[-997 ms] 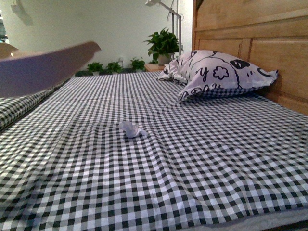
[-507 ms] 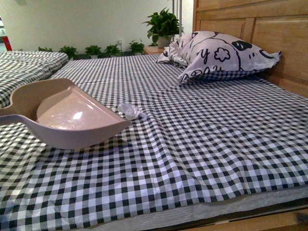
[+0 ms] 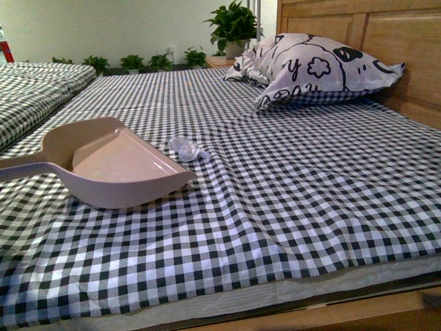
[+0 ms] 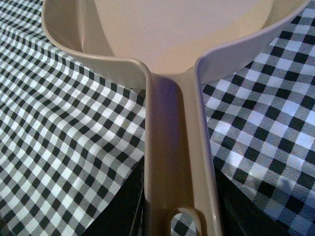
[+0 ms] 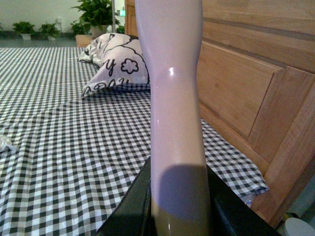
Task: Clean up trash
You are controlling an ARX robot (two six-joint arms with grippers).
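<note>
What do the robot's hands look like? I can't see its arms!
Only bits show, in the wrist views. The left gripper and right gripper each have two plain black fingers, flat-sided and angular. No cables, marks or arm parts are visible, and the front view shows no arms at all.

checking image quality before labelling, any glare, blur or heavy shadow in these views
Front view: even soft light, trash small but legible, dustpan sharp. Left wrist view: dustpan's inside washed out, nearly featureless. Right wrist view: small glare spot on the pale handle, its lower part shaded.
</note>
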